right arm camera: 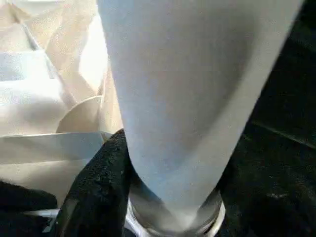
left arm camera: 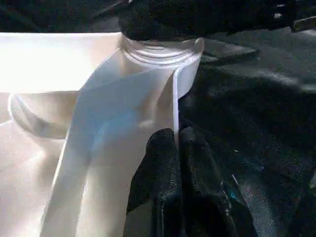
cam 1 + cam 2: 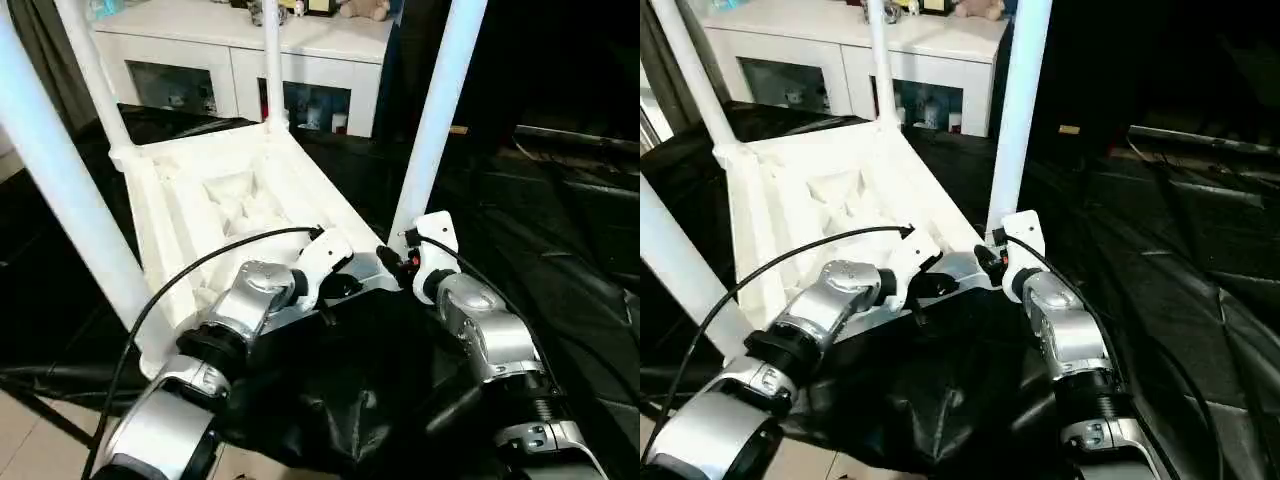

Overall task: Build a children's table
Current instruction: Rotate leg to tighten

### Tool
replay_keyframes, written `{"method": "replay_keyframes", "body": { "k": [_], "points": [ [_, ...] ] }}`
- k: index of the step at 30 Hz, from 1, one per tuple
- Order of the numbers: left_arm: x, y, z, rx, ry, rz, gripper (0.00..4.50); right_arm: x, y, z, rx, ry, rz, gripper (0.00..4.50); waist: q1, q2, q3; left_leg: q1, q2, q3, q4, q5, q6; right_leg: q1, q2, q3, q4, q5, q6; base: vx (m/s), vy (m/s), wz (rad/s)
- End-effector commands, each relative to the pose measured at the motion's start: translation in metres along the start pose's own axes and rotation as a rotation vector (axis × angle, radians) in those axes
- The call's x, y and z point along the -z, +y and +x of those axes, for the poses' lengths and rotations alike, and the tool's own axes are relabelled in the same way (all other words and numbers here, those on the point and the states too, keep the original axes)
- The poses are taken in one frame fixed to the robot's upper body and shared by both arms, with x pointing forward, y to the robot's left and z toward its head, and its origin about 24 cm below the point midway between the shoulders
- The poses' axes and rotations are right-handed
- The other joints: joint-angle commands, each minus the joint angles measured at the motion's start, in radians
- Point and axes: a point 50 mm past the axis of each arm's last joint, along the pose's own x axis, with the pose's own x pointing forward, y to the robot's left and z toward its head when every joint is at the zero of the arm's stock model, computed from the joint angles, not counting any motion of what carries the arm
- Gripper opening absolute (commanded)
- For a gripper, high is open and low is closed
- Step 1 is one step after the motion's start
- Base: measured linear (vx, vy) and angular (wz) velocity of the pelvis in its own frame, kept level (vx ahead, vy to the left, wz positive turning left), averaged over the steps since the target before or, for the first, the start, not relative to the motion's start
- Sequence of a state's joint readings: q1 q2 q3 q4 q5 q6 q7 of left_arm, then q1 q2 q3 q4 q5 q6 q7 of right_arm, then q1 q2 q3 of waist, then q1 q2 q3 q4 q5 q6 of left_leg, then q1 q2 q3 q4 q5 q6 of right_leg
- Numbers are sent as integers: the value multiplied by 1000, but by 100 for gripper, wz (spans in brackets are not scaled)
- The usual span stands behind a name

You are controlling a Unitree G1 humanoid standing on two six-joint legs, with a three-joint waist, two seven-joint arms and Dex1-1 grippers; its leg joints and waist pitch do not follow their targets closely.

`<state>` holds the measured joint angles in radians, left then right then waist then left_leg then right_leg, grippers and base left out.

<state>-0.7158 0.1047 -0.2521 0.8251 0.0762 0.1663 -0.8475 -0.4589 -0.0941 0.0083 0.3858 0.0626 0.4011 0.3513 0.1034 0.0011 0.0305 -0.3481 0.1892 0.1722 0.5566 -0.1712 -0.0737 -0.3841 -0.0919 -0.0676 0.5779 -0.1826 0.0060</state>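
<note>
Tabletop [image 3: 235, 205] upside down on black sheet [image 3: 560, 250], long axis running away toward cabinet [image 3: 230, 60]; legs [image 3: 435, 120] pointing up. Left gripper [image 2: 177, 143] pressed together at rim; right gripper [image 1: 170, 197] clasping near-right leg base.

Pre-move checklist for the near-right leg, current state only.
1. Table top lying underside up: ok.
2. Four legs standing in corner sockets: ok.
3. Right gripper closed around the near-right leg at its base: ok.
4. Left gripper shut on the top's edge rib by that socket: ok.
5. Leg fully seated in the socket: cannot tell.
6. Black cloth away from the socket: ok.
</note>
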Motion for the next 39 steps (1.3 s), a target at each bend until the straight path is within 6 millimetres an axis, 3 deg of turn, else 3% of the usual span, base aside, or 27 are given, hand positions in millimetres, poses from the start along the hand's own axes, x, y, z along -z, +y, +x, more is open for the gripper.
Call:
{"method": "replay_keyframes", "body": {
  "k": [1,5,7,11,13,15,16,17,18,22,24,25,26,27,29,30,31,32,33,37,39],
  "points": [
    [-5,-12,8,75,-10,40,0,10,36,5,-244,33,50,282,3,-1,-40,4,33,-16,-80,-373,-8,29,-61,40,-87,-383,-122,0,0,0],
    [5,-9,-10,192,0,68,0,8,27,-15,-458,51,-56,322,9,-6,-44,-3,38,-13,-76,-302,16,40,-59,41,-72,-269,-157,0,0,0],
    [7,-8,-16,229,3,75,0,8,26,-21,-522,61,-92,322,10,-4,-48,-1,39,-7,-67,-239,37,39,-59,42,-59,-156,-193,56,-14,2],
    [13,-9,-35,361,-5,89,0,10,16,-37,-632,118,-191,322,16,0,-52,-2,41,-5,-62,-182,45,45,-57,38,-46,-71,-232,14,-4,1],
    [16,-9,-43,403,9,87,0,11,13,-41,-663,141,-217,322,18,5,-52,-1,42,-2,-59,-177,54,42,-51,37,-39,-24,-255,0,0,0],
    [21,-11,-52,463,29,73,0,11,10,-50,-728,161,-227,322,24,4,-50,3,45,0,-60,-208,51,40,-54,37,-43,-59,-261,0,0,0],
    [21,-12,-54,477,28,69,0,11,9,-53,-746,169,-228,322,33,-9,-48,3,47,0,-61,-217,51,41,-57,38,-42,-100,-256,0,0,0],
    [22,-13,-57,493,32,63,0,12,8,-57,-774,184,-232,322,36,-4,-47,3,47,1,-63,-223,49,40,-57,39,-44,-120,-251,0,0,0],
    [22,-13,-59,499,35,62,0,13,8,-60,-791,194,-238,322,45,-14,-46,5,49,1,-64,-225,49,37,-59,40,-44,-150,-242,0,0,0],
    [23,-12,-64,501,35,57,0,17,10,-63,-840,220,-254,306,47,-12,-41,5,49,-2,-71,-275,14,32,-61,43,-53,-228,-214,0,0,0],
    [24,-13,-66,509,32,53,0,15,11,-64,-862,217,-248,296,46,-3,-41,4,48,-4,-72,-284,6,32,-62,45,-54,-232,-210,0,0,0],
    [24,-14,-66,512,32,54,0,14,11,-64,-863,214,-245,296,45,-7,-41,4,47,-3,-71,-284,6,32,-60,45,-56,-227,-209,0,0,0],
    [24,-14,-65,514,32,54,0,13,10,-64,-860,208,-240,287,46,0,-42,5,46,-3,-69,-279,4,33,-59,45,-54,-209,-212,0,0,0],
    [23,-14,-65,517,32,53,0,12,10,-64,-859,204,-235,275,45,-6,-44,4,44,-3,-67,-268,5,35,-58,44,-51,-189,-216,0,0,0],
    [23,-15,-65,519,29,50,0,12,10,-65,-857,200,-222,272,46,-4,-46,3,44,-3,-65,-245,9,37,-56,43,-47,-150,-225,0,0,0],
    [22,-15,-65,519,27,49,0,14,10,-66,-858,202,-217,272,45,2,-46,3,44,-2,-64,-239,9,36,-54,43,-46,-129,-232,0,0,0],
    [22,-15,-65,519,27,49,0,14,10,-66,-859,202,-217,271,46,-1,-47,3,43,-2,-63,-236,11,38,-54,42,-44,-117,-237,0,0,0],
    [22,-15,-65,518,25,48,0,15,11,-67,-861,205,-216,270,46,7,-47,3,43,-3,-62,-237,9,37,-54,42,-43,-115,-239,0,0,0],
    [22,-14,-65,515,23,47,0,17,12,-68,-860,206,-215,270,45,2,-46,4,43,-2,-62,-243,10,38,-53,42,-45,-118,-240,0,0,0],
    [23,-10,-58,417,5,45,0,20,12,-68,-810,180,-196,269,45,2,-46,4,43,-3,-63,-249,9,39,-55,42,-47,-140,-235,0,0,0],
    [22,-6,-52,333,-10,41,0,23,10,-63,-743,172,-185,269,45,-8,-41,5,43,-2,-65,-278,6,36,-57,43,-54,-198,-225,0,0,0]
  ]
}}
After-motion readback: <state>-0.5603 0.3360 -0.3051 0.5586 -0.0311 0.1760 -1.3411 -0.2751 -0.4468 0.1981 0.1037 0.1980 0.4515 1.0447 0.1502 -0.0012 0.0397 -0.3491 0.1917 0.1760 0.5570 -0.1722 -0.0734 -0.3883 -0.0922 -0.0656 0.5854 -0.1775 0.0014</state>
